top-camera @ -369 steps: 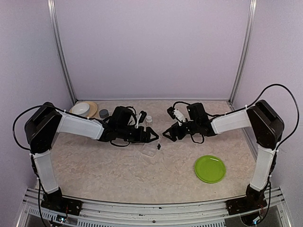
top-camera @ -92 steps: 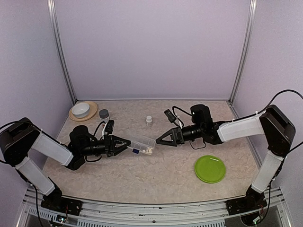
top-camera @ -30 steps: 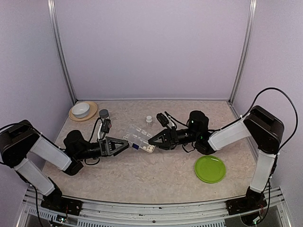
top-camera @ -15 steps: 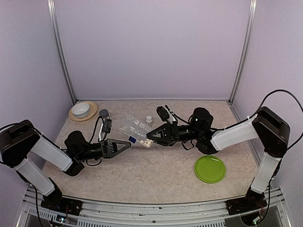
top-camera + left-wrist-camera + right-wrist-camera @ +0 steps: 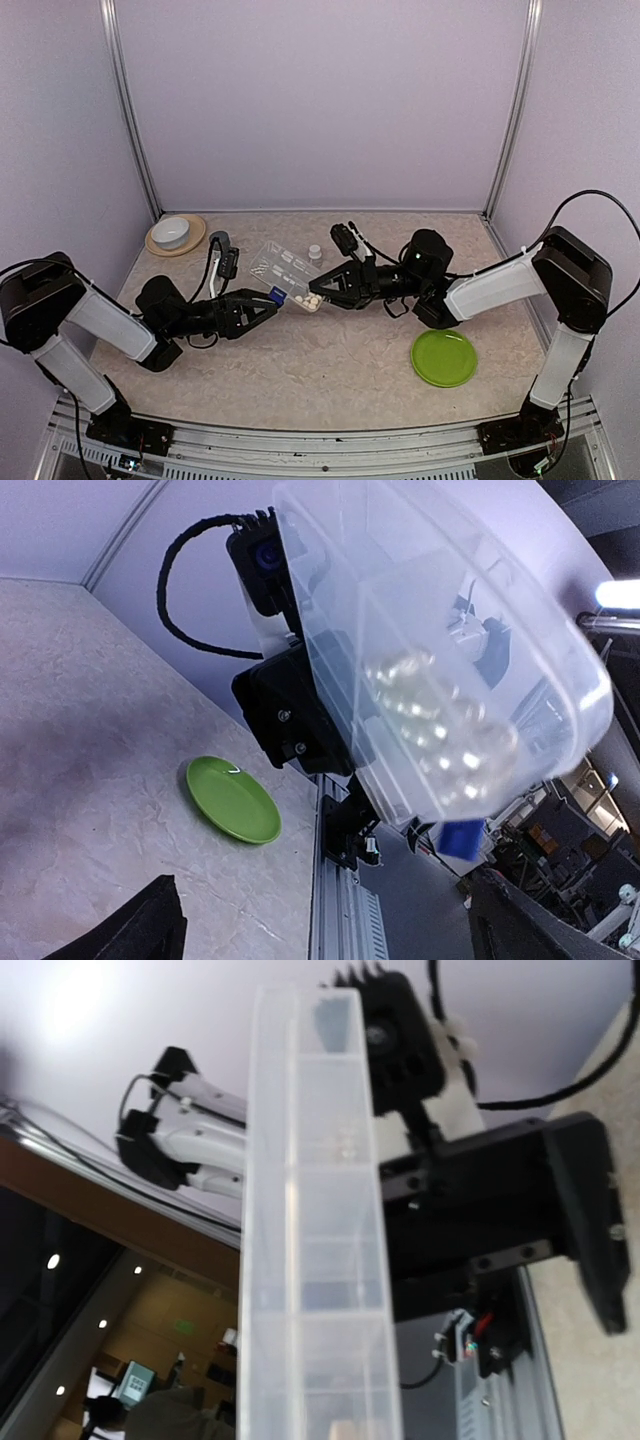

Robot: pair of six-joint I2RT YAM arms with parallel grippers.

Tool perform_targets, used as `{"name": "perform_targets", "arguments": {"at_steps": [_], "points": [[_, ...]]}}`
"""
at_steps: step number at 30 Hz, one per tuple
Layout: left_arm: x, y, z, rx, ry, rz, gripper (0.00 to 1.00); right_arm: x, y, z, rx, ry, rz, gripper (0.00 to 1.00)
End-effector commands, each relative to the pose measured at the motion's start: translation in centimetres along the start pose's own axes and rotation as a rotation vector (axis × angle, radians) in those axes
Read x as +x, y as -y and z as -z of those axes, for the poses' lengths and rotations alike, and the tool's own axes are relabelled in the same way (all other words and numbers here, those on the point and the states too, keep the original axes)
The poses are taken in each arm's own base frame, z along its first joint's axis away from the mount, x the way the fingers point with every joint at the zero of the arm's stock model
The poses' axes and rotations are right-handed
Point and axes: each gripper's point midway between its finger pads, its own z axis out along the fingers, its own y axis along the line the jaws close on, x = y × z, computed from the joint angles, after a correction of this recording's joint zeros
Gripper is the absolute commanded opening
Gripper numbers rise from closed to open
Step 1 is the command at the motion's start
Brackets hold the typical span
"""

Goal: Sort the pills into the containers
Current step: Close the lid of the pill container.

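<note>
Our right fingers (image 5: 338,287) grasp the tilted clear box (image 5: 283,268) above the surface (image 5: 330,385), pills (image 5: 440,730) pooled at one end; our left fingers (image 5: 130,935) gape below.

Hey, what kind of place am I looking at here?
Likely a robotics lab test booth: plain walls on metal posts enclose a marbled table, and a left arm and right arm are bolted at its near edge.

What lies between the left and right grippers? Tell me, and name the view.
Top view: the clear box, tilted, held at one end by the right gripper, pills heaped at that end, beside the open left gripper.
</note>
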Motion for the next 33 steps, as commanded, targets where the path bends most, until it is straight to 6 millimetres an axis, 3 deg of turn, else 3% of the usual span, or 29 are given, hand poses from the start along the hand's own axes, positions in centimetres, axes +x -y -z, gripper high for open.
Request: {"name": "perform_targets", "arguments": {"at_steps": [1,6,16,28,33], "points": [[0.4,1.0,0.3,0.068,-0.001,-0.153,0.98,-0.2,-3.5,0.2,-0.092,0.017,0.058,0.06],[-0.3,2.4,1.1,0.143,0.058,-0.219,0.99,-0.1,-4.1,0.3,-0.081,0.016,0.069,0.06],[-2.1,5.4,0.0,0.271,0.096,-0.524,0.99,1.7,-5.0,-0.8,-0.120,-0.023,0.058,0.06],[-0.8,8.2,0.6,0.395,0.070,-0.818,0.98,2.4,-5.4,-1.1,-0.133,-0.042,0.062,0.06],[-1.7,8.9,0.4,0.401,0.100,-0.847,0.99,2.9,-4.9,-1.0,-0.141,-0.046,0.049,0.06]]}}
